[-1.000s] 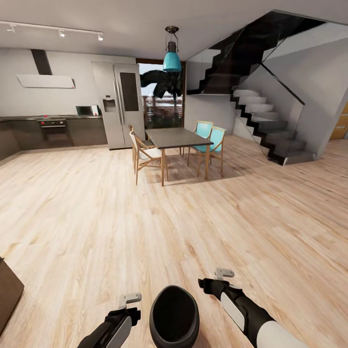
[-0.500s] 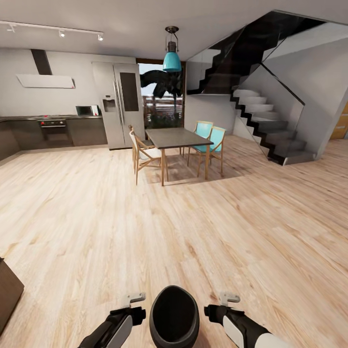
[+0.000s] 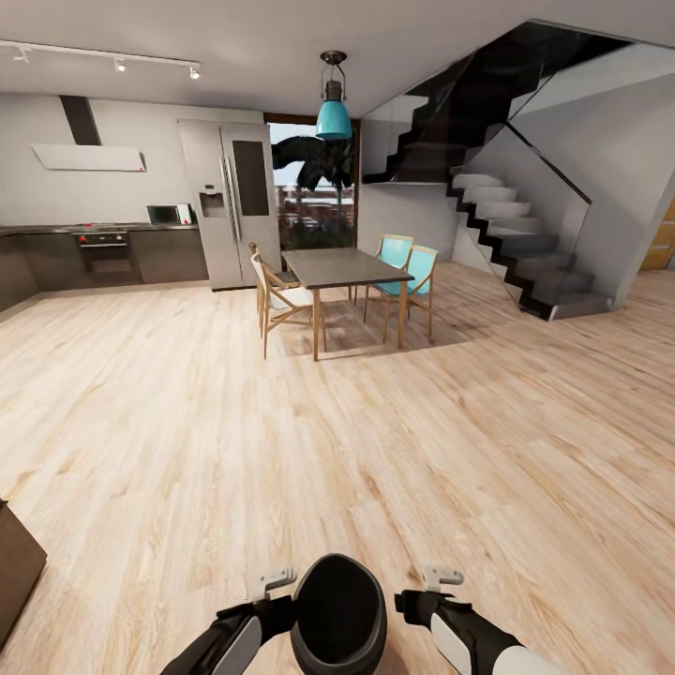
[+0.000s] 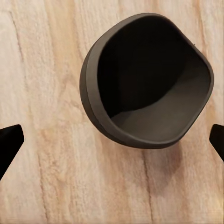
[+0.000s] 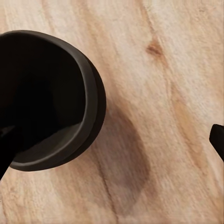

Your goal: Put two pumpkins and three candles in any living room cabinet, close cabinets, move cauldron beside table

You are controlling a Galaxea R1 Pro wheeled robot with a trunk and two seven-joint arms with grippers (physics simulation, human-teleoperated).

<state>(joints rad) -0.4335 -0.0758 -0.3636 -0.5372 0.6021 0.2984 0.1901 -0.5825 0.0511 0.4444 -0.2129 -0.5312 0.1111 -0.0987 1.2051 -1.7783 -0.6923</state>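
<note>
The black cauldron (image 3: pixel 337 614) stands on the wooden floor right in front of me, mouth up and empty inside. My left gripper (image 3: pixel 278 607) is against its left side, and my right gripper (image 3: pixel 415 600) is a short gap from its right side. The left wrist view looks down into the cauldron (image 4: pixel 147 79), which lies between the widely spread fingertips (image 4: pixel 9 142) of the open left gripper (image 4: pixel 112 140). In the right wrist view, the cauldron (image 5: pixel 46 98) sits at one fingertip of the open right gripper (image 5: pixel 112 149), with bare floor under the rest of the span.
A corner of dark-brown wooden furniture (image 3: pixel 14 567) juts in at the lower left. Far ahead stand a tall dining table (image 3: pixel 342 267) with chairs, a fridge (image 3: pixel 230 202) and kitchen units (image 3: pixel 103 253). A staircase (image 3: pixel 525 253) rises at the right. Wide wooden floor (image 3: pixel 281 431) lies between.
My right arm pulled back and in toward the cauldron's right side. My left gripper slid right until it met the cauldron's left side. The cauldron and the camera stayed put.
</note>
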